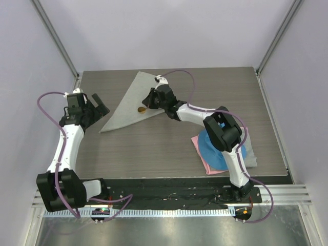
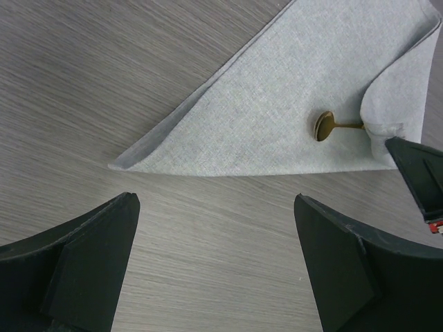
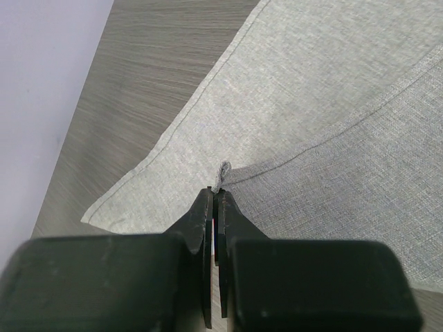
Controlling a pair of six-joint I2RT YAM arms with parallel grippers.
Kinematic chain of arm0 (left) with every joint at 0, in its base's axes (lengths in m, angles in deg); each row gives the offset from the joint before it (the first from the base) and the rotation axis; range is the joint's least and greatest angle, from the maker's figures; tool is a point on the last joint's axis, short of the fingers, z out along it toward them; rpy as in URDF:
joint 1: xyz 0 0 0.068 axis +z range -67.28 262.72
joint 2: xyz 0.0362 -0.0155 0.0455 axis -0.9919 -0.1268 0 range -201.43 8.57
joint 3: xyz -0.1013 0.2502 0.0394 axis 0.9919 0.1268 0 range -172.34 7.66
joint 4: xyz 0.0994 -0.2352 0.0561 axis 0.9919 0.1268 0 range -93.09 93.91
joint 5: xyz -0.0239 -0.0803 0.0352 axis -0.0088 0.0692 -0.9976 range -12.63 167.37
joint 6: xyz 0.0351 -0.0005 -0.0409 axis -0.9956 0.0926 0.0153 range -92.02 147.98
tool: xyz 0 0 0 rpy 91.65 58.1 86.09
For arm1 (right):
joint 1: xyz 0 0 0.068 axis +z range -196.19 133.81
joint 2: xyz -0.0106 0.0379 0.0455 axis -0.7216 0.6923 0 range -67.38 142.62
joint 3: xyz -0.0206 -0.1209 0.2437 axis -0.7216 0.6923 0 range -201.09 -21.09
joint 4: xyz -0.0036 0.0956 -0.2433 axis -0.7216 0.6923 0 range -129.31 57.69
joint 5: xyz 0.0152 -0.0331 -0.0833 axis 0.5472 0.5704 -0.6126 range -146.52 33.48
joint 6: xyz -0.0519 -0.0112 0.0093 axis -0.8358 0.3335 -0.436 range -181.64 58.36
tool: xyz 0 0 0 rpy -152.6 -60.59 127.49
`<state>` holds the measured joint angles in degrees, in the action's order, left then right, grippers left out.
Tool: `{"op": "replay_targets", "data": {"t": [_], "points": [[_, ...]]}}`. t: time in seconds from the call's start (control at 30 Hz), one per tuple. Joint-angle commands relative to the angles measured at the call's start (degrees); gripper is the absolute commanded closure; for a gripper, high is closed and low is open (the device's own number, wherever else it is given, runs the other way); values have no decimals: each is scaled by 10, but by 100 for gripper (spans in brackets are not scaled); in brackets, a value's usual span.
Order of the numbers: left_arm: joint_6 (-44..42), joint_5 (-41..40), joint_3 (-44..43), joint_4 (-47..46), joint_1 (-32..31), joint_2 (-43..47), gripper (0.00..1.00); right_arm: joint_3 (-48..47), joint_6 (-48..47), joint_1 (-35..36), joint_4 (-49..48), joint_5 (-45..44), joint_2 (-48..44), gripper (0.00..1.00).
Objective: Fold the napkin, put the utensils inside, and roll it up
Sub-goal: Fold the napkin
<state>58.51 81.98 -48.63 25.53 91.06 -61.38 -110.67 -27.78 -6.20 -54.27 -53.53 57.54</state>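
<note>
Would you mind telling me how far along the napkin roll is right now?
Done: the napkin lies folded into a triangle with the spoon on it. In hand: the right claw pinches a napkin corner over the spoon's handle. To do: rolling it up; the left claw hangs open.

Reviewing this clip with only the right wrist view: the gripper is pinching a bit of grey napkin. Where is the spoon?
Observer: The spoon lies on the napkin. Its brass bowl shows, and its handle runs under the flap held by the right gripper.
Reviewer: What is the left gripper doing?
Observer: The left gripper is open above the table, beside the napkin's pointed corner and not touching it.
Reviewer: Anything else out there?
Observer: A blue cloth lies on a pink cloth, to the right of the napkin and apart from it.
</note>
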Motion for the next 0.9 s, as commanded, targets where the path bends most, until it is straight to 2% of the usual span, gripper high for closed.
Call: {"op": "replay_targets", "data": {"t": [0.0, 0.23, 0.43, 0.5, 0.53, 0.57, 0.63, 0.7, 0.87], "points": [[24, 3, 21, -30, 2, 25, 0, -31, 5, 14, -21, 6, 8, 99], [62, 34, 74, -43, 2, 28, 0, -44, 4, 26, -7, 8, 31, 99], [81, 14, 124, -78, 2, 55, 0, -49, 4, 33, 0, 19, 45, 98], [84, 14, 134, -90, 2, 57, 0, -53, -1, 36, -1, 33, 49, 88], [86, 15, 137, -95, 2, 56, 0, -53, -5, 36, -1, 38, 48, 81], [90, 14, 145, -98, 2, 54, 0, -56, -11, 37, -1, 42, 48, 66], [97, 13, 153, -109, 3, 50, 0, -62, -20, 38, 0, 69, 45, 55], [110, 9, 166, -123, 3, 44, 0, -70, -33, 37, 2, 89, 38, 47], [139, 0, 188, -159, 3, 25, 3, -38, -43, 27, -1, 108, -27, 42]]}}
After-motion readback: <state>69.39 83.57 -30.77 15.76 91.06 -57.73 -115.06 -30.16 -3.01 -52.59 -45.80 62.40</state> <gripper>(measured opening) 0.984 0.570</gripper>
